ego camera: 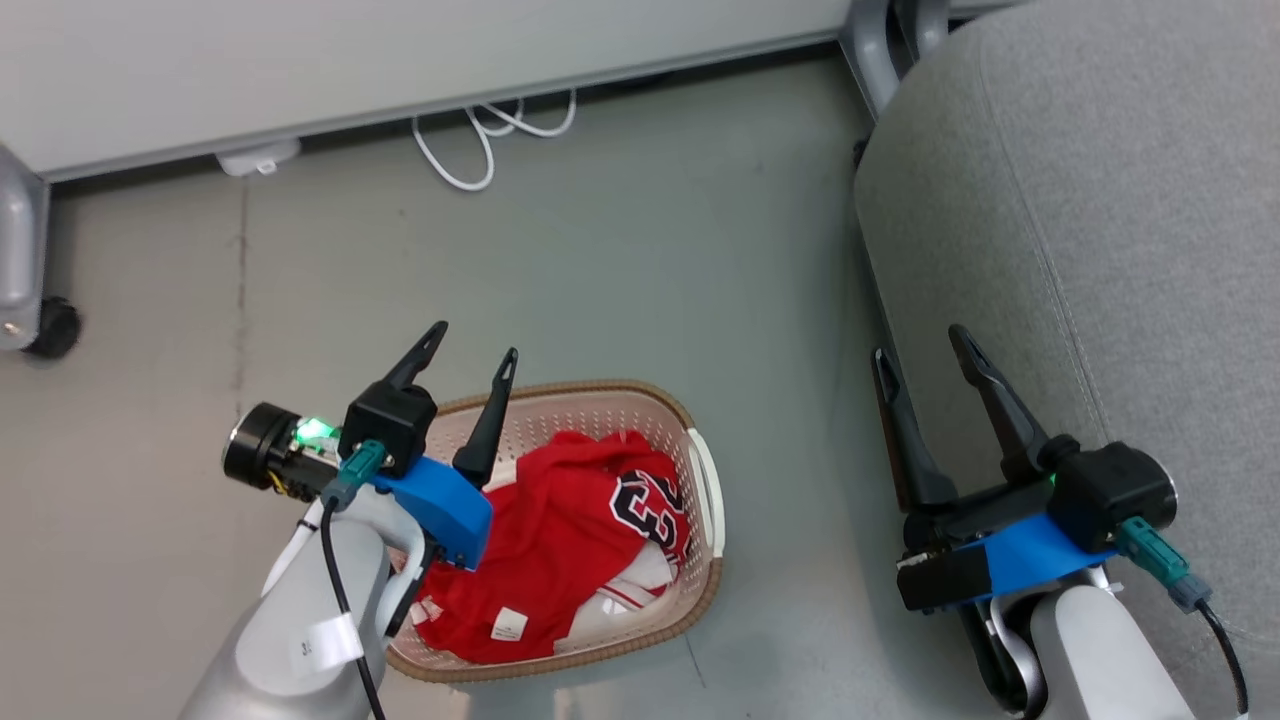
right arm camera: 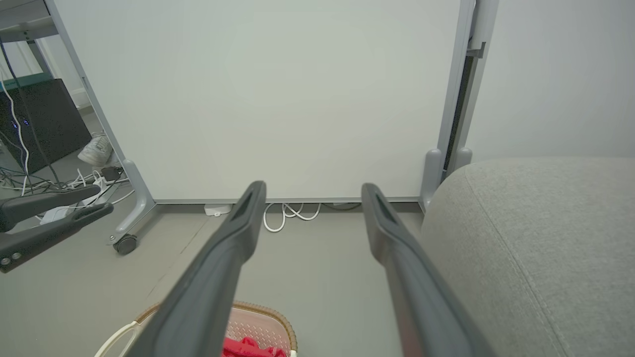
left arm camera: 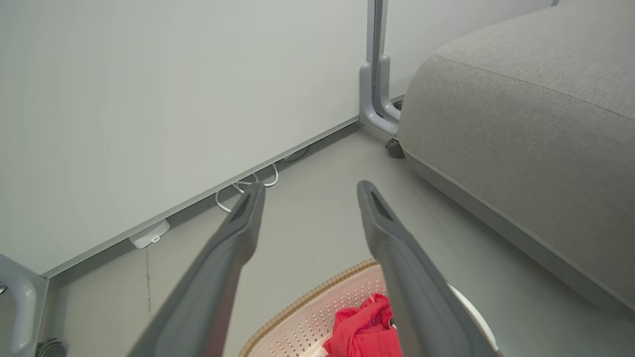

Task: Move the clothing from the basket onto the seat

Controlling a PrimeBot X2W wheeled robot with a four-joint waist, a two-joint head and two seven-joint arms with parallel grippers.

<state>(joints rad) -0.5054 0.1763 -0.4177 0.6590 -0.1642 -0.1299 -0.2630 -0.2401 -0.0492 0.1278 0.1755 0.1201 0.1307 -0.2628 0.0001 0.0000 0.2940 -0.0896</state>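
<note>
Down on the floor (ego camera: 640,260), left of the big grey seat (ego camera: 1100,200), start at the basket (ego camera: 600,390). Lower the left hand (ego camera: 476,340), now hanging wide open and empty over the basket's left side, straight into the heap. Aim for the thick middle of the clothing (ego camera: 560,540) rather than a thin edge, so as to lift one whole garment without dragging the second half out. Close on a good bunch of cloth, raise it well clear of the basket before swinging right, and avoid tipping the basket. Hold the right hand (ego camera: 917,342), likewise spread open and empty at the seat's edge facing the basket, out of the path, or ready to catch a trailing hem.

Looks soft and limp: red cloth, crumpled, filling most of the cream perforated basket, with white trim at the lower right. Bears black numerals (ego camera: 650,510) edged in white, face up near the white handle (ego camera: 712,490). Carries a small white label (ego camera: 509,625) low in the heap.
</note>
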